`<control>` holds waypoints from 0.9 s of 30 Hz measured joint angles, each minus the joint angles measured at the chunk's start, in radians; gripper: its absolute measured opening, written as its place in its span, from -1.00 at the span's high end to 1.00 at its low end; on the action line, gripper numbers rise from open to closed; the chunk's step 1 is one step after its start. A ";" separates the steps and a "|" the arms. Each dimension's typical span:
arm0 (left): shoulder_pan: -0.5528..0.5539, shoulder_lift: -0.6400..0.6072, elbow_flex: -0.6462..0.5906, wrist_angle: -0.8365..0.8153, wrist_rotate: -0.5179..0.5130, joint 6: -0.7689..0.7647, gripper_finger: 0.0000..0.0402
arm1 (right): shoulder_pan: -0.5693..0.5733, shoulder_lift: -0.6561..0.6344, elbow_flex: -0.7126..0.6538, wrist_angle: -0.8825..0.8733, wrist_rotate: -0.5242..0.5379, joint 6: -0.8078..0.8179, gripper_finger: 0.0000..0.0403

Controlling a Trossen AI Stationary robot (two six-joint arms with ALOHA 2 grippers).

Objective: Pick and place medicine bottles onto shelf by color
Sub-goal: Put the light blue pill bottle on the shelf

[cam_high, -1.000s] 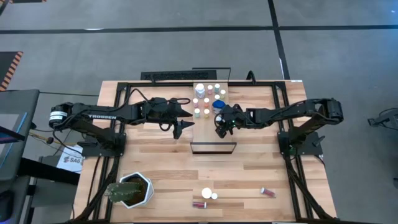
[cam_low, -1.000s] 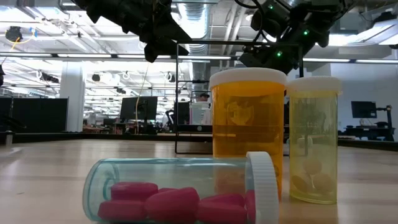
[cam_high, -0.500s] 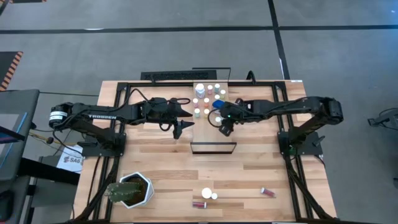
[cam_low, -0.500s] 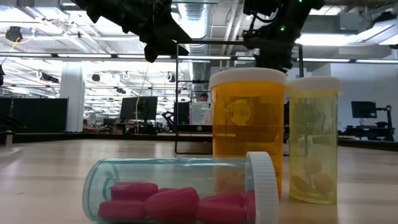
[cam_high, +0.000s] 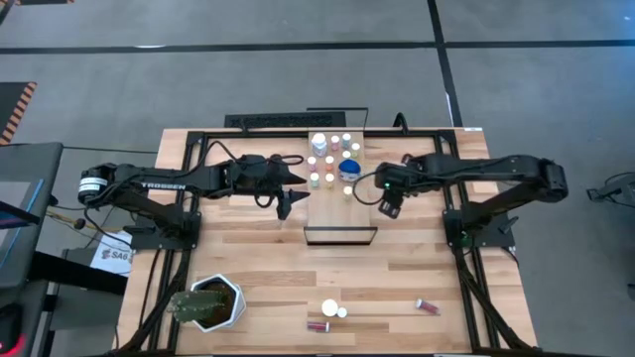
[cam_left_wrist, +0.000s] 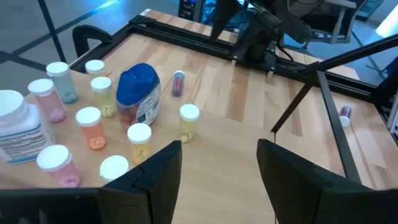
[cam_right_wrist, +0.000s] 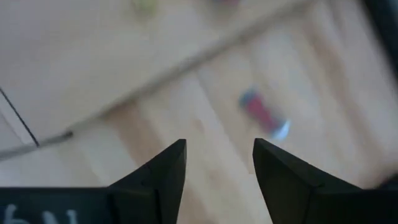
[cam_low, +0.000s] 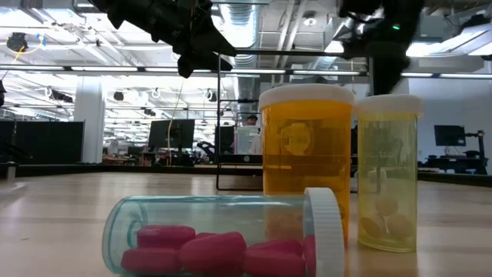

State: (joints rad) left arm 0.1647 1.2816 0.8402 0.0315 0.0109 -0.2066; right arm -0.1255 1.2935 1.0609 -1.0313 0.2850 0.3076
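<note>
Both sets of jaws stood parted, holding nothing. Right jaws (cam_high: 389, 206) hung at shelf's three o'clock; left jaws (cam_high: 284, 206) at nine. Long light-wood shelf (cam_high: 337, 203) carried upright white-capped medicine bottles (cam_high: 329, 161). Risk: reaching in could topple neighbours.

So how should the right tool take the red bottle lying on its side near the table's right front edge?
The red bottle lies flat with bare wood around it. Probably best to come straight down and close the right tool, now open, across its short round body, not along its length.
</note>
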 joint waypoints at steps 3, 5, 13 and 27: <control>0.002 0.000 0.000 -0.005 0.000 0.000 0.02 | 0.003 -0.069 -0.098 -0.014 -0.046 0.129 -0.01; 0.003 0.000 0.000 -0.011 0.000 0.000 0.02 | 0.020 -0.117 -0.164 -0.020 -0.113 0.260 0.00; 0.019 0.000 0.000 -0.024 0.002 0.042 0.02 | 0.363 -0.222 -0.292 0.071 -0.337 0.741 0.04; 0.112 0.000 0.000 -0.017 0.003 0.065 0.02 | 0.936 -0.085 -0.297 0.297 -0.377 1.060 0.06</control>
State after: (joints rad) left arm 0.2765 1.2818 0.8406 0.0148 0.0140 -0.1418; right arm 0.8110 1.2089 0.7635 -0.7339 -0.0923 1.3675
